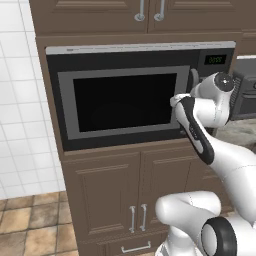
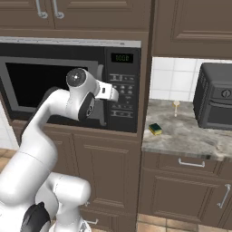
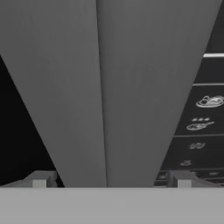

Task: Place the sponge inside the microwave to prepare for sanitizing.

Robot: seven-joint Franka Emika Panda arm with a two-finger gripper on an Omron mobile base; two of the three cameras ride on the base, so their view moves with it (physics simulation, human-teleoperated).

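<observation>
Hand view: your end effector [image 3: 111, 181] stands spread and empty, its fingertips [image 3: 40, 179] straddling the grey bar handle [image 3: 109, 87] of the microwave [image 2: 68, 81], with the keypad [image 3: 203, 118] just beside. The door [image 1: 120, 102] is shut, so the step in hand appears to be gripping the handle to open it. The sponge [image 2: 155, 129] lies untouched on the bench [image 2: 190, 136], at its left edge near the microwave. Next, you likely need to pinch the handle and pull along the door's arc.
</observation>
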